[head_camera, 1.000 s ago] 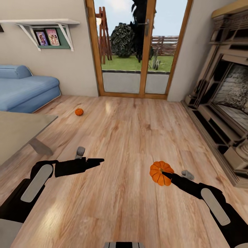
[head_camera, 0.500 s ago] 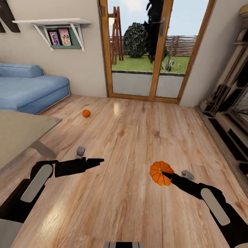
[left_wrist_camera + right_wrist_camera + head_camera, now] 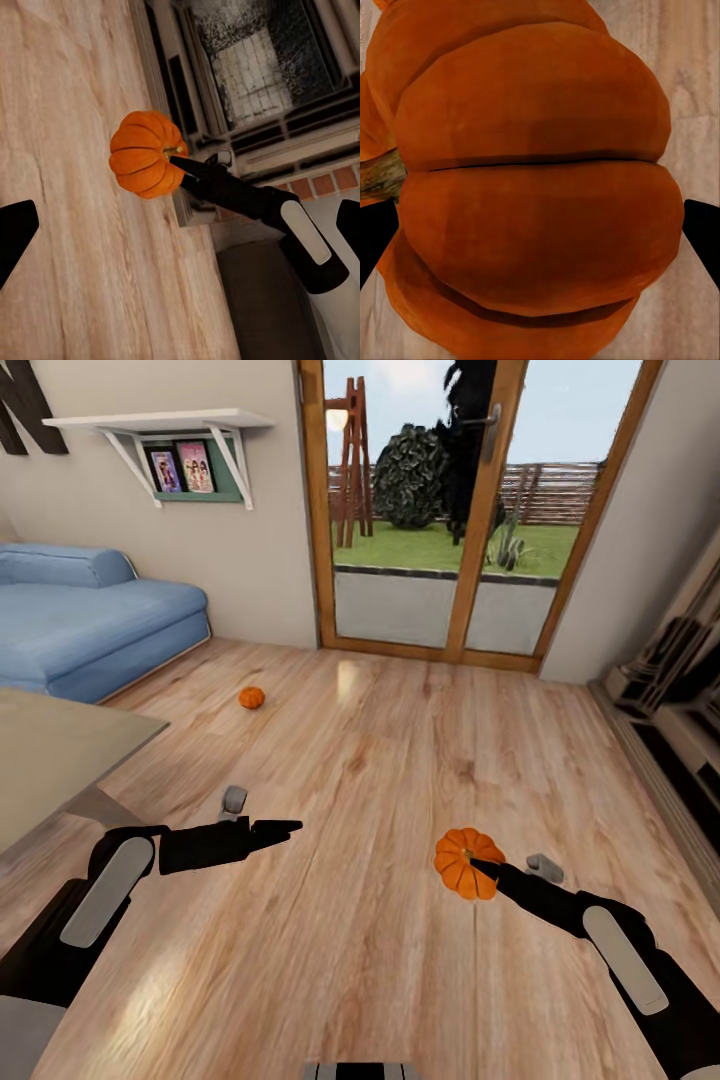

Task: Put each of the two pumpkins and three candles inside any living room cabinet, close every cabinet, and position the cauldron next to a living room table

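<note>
Right gripper point(image 3: 482, 868) clamped on pumpkin point(image 3: 462, 862), stem beside one of its jaws. Left gripper empty. Second pumpkin point(image 3: 251, 698) beyond table point(image 3: 60, 760).

head camera looks forward and down from above both arms, across the wood floor point(image 3: 380, 760) toward the glass door point(image 3: 440, 510), taking in the room at a distance. left wrist camera faces sideways over the floor toward the fireplace point(image 3: 255, 67), catching the right gripper point(image 3: 176, 160) and its pumpkin point(image 3: 142, 154) from mid-range, the same pair the head view sees. right wrist camera sits tight against that pumpkin, floor at the edges.
</note>
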